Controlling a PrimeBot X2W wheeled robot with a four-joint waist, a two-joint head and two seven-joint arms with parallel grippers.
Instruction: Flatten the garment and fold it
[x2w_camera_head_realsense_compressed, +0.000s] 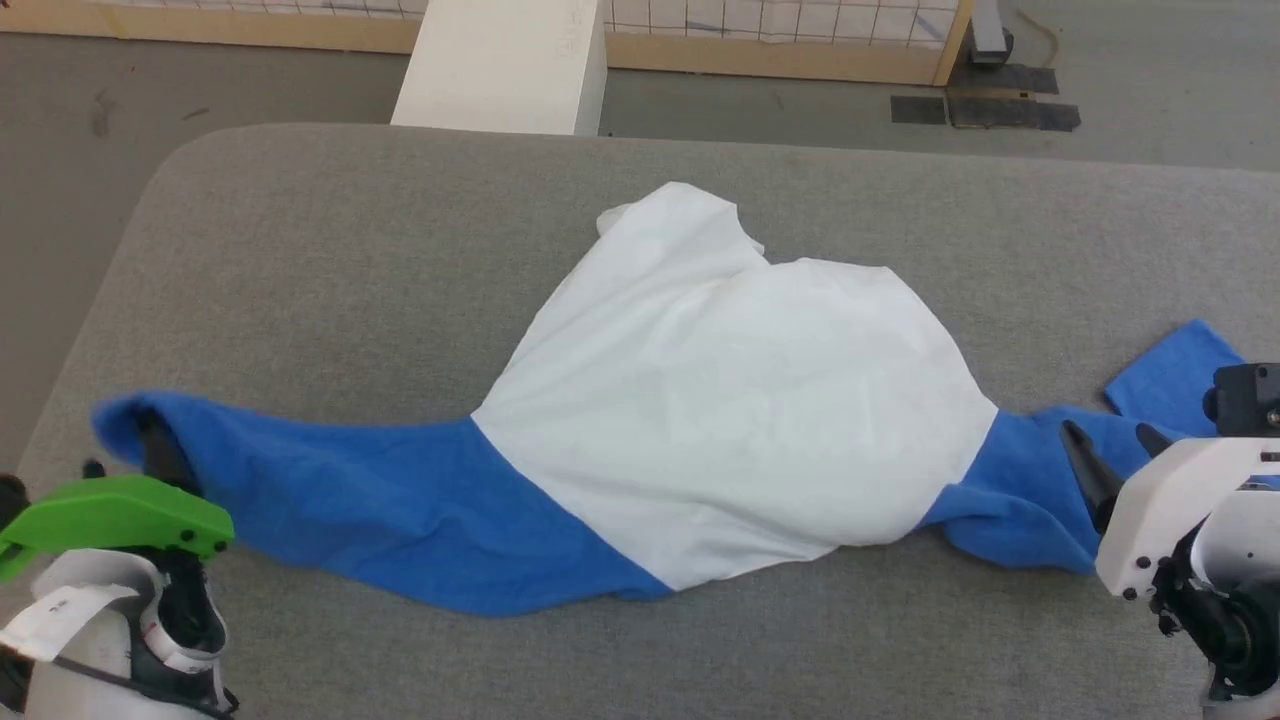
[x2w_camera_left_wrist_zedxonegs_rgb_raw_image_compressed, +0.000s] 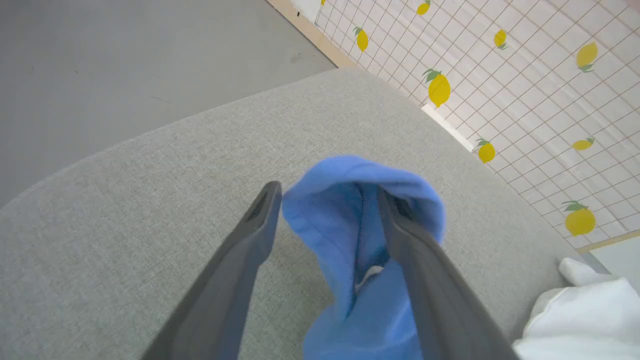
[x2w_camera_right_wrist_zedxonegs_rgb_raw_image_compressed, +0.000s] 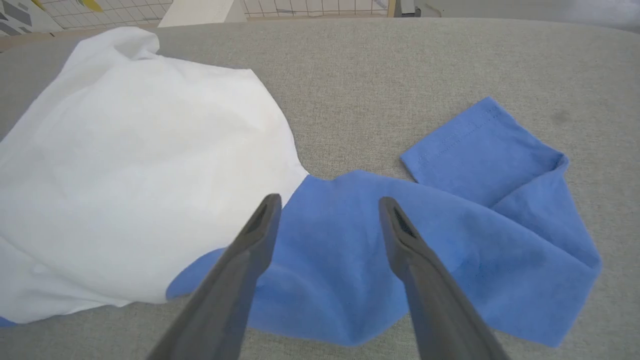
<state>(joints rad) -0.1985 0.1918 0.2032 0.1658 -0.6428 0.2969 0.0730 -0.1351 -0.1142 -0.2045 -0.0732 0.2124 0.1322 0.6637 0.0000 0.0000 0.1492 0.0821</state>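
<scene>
Inspector: Currently both jaws are standing spread; the garment (x2w_camera_head_realsense_compressed: 740, 400) is lying bunched on the tabletop (x2w_camera_head_realsense_compressed: 300, 250).
Operator: Risk?
Inspector: Sleeve cuff (x2w_camera_left_wrist_zedxonegs_rgb_raw_image_compressed: 320, 200) is wrapping your left jaws; retreating, you're risking dragging it crooked.

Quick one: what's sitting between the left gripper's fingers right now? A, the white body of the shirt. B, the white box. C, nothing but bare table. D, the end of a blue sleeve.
D: in the left wrist view, the bunched end of the blue sleeve sits between the spread fingers of the left gripper.
</scene>
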